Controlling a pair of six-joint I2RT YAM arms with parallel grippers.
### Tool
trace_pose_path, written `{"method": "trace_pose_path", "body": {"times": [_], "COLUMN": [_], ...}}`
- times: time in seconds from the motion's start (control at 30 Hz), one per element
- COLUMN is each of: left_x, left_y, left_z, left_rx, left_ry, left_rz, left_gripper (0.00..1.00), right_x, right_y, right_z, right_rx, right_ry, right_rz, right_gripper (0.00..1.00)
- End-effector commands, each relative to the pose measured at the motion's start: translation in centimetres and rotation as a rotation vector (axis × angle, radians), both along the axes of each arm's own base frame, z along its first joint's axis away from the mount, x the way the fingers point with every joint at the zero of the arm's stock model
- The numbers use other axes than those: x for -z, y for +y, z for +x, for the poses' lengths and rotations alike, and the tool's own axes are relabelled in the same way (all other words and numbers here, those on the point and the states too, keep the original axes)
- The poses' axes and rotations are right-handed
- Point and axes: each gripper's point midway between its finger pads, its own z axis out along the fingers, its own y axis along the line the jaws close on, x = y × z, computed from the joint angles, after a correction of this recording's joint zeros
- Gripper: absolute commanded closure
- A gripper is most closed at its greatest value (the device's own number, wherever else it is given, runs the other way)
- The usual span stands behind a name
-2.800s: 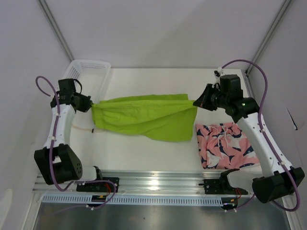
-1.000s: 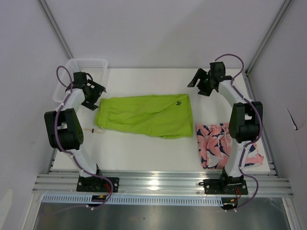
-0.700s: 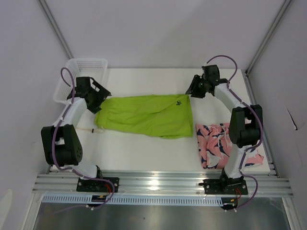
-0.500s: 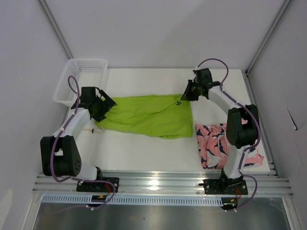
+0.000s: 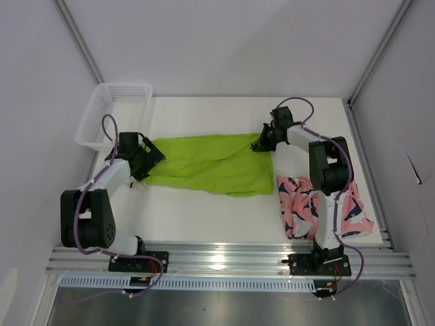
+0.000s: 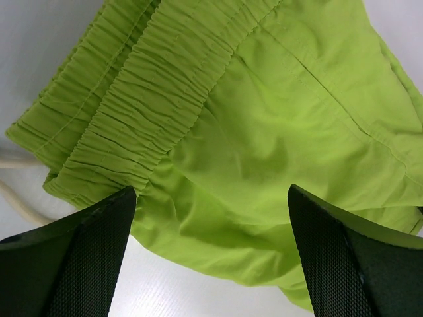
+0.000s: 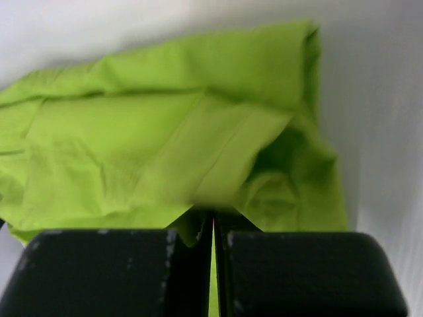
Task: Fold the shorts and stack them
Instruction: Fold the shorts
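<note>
At upper left the white mesh basket (image 5: pixel 112 109) sits untouched (nothing visible in it). Just below and right of it, the left end effector (image 5: pixel 148 156) has come down from beside the basket onto the waistband end of the green shorts (image 5: pixel 211 164). Its wrist view shows the fingers (image 6: pixel 73 264) spread wide either side of the gathered elastic, gripping nothing yet. A white drawstring (image 6: pixel 12 191) trails off that frame's left edge.

The shorts lie flat across the middle of the worktop (image 5: pixel 204 217). At their upper right corner the right end effector (image 5: pixel 260 144) has dropped in and pressed together on the cloth, a sliver of green showing between the pads. So one end looks secured for a fold, the other not.

The small dark logo is now covered by that arm, and how many layers are pinched I cannot tell. At lower right the pink shorts (image 5: pixel 299 204), bunched, are partly hidden behind the right arm.
</note>
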Motion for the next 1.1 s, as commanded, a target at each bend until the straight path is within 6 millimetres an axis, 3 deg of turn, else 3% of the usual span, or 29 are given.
{"method": "trace_pose_path", "body": {"times": [0.0, 0.03, 0.17, 0.33, 0.43, 0.63, 0.7, 0.73, 0.83, 0.87, 0.97, 1.07], "left_x": [1.0, 1.3, 2.7, 2.2, 1.6, -2.0, -3.3, -3.8, -5.2, -5.2, -4.9, -4.8], "left_y": [0.7, 0.7, 0.3, -2.6, -3.2, -3.2, -3.2, -3.0, -0.9, 0.7, 2.6, 2.7], "left_z": [0.5, 0.3, -0.6, -1.4, -1.5, -0.6, -0.9, -0.9, -1.5, -1.8, -2.6, -2.4], "left_rx": [-0.001, -0.006, -0.020, -0.003, 0.001, 0.045, 0.058, 0.060, 0.031, -0.005, -0.023, 0.030], "left_ry": [-0.005, 0.005, 0.017, -0.030, -0.044, -0.075, -0.096, -0.105, -0.097, -0.075, -0.023, -0.045], "left_rz": [0.037, 0.036, 0.015, -0.012, -0.022, -0.002, 0.008, 0.017, 0.120, 0.191, 0.268, 0.304], "left_gripper": [0.03, 0.04, 0.04, 0.04, 0.03, 0.01, 0.01, 0.01, 0.01, 0.01, 0.01, 0.01], "right_x": [-1.0, 0.2, 0.8, 1.3, 0.0, -5.4, -8.2, -8.5, -10.8, -11.2, -12.4, -13.0], "right_y": [-0.4, -0.4, -1.4, -2.6, -2.7, -2.4, -1.9, -1.2, 0.9, 1.5, 4.5, 7.0], "right_z": [3.6, 3.7, 6.0, 7.5, 8.2, 8.7, 8.4, 7.7, 5.8, 5.2, 3.2, 1.8], "right_rx": [0.037, 0.040, 0.069, 0.086, 0.076, 0.050, 0.030, 0.011, -0.039, -0.053, -0.120, -0.158], "right_ry": [-0.046, -0.018, -0.014, -0.004, -0.032, -0.125, -0.175, -0.178, -0.220, -0.228, -0.263, -0.282], "right_rz": [0.041, 0.040, 0.037, 0.034, 0.054, 0.067, 0.081, 0.085, 0.093, 0.096, 0.104, 0.108], "right_gripper": [1.00, 1.00, 1.00, 1.00, 0.94, 0.85, 0.79, 0.71, 0.58, 0.55, 0.44, 0.35]}}
